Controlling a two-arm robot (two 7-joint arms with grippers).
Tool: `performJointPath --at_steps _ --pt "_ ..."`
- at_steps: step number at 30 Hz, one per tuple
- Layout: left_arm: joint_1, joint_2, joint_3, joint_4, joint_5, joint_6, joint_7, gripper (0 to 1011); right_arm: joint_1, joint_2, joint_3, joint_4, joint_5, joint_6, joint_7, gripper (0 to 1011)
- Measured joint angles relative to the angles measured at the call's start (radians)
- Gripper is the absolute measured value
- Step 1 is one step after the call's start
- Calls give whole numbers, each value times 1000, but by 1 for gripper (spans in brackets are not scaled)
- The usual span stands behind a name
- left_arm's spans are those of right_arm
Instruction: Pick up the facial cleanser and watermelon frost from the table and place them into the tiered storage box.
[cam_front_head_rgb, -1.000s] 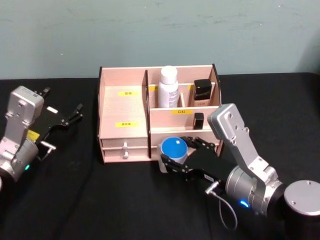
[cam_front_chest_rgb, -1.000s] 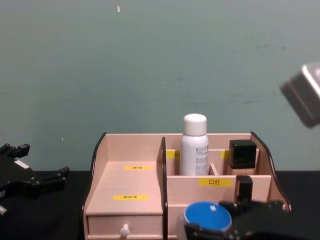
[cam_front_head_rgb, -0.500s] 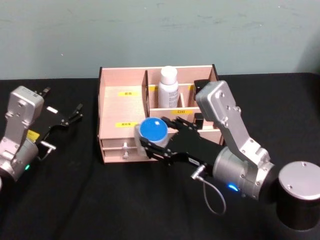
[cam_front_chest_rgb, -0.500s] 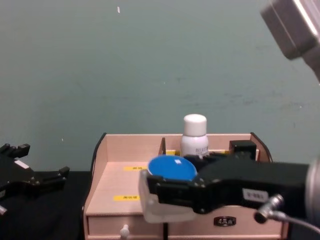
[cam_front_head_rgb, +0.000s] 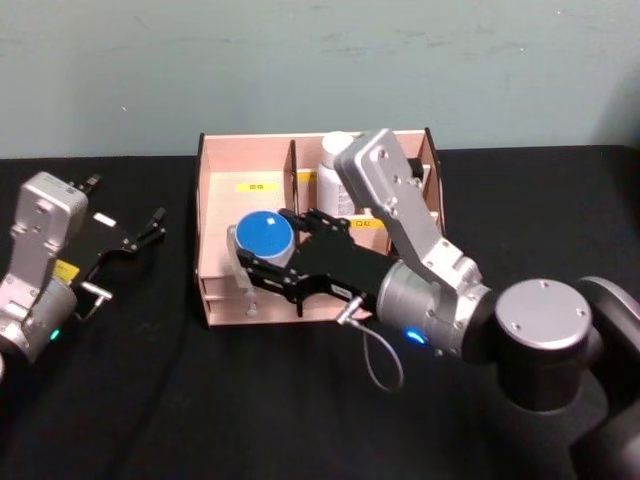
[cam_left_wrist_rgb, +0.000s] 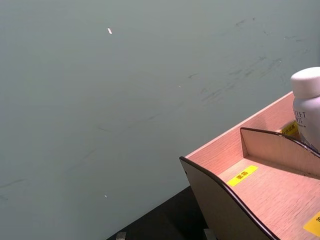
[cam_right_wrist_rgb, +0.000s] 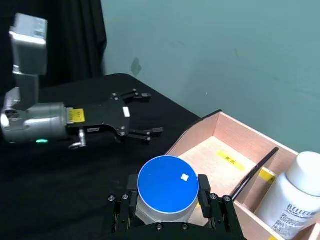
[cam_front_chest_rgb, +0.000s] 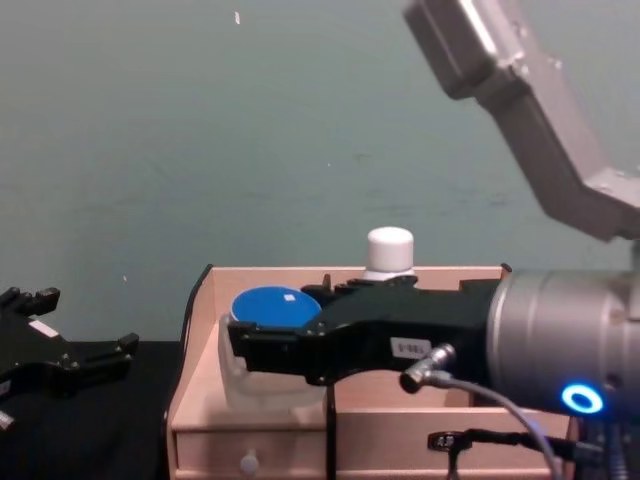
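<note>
My right gripper (cam_front_head_rgb: 260, 250) is shut on the watermelon frost (cam_front_head_rgb: 264, 230), a clear jar with a blue lid, and holds it over the wide left compartment of the tiered storage box (cam_front_head_rgb: 215, 205). The right wrist view shows the jar (cam_right_wrist_rgb: 167, 186) between the black fingers (cam_right_wrist_rgb: 204, 189), above the box's front left corner (cam_right_wrist_rgb: 200, 135). From the chest, the jar (cam_front_chest_rgb: 270, 305) hangs just above the box's left part (cam_front_chest_rgb: 195, 320). The facial cleanser (cam_front_head_rgb: 333, 150) stands upright in a back compartment, partly behind my right arm; it also appears as a white bottle (cam_right_wrist_rgb: 295, 200) and cap (cam_front_chest_rgb: 388, 247). My left gripper (cam_front_head_rgb: 125, 205) rests open at the table's left.
A small drawer with a white knob (cam_front_head_rgb: 250, 308) is in the box's lower front. A grey cable loop (cam_front_head_rgb: 382, 365) hangs from my right wrist. The black table (cam_front_head_rgb: 150, 400) has free room in front and to the left. A teal wall stands behind.
My right gripper has lifted the jar from the table in front of the box and carried it up and left, over the left compartment. The left arm has not moved.
</note>
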Motion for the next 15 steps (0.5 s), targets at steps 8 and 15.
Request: performJointPath --at_steps 8,15 --pt "0 0 0 0 0 0 0 1001 67 -46 -12 105 -4 -12 -28 712" --pt "0 0 0 0 0 0 0 1001 109 -77 -11 172 -9 -23 -42 712"
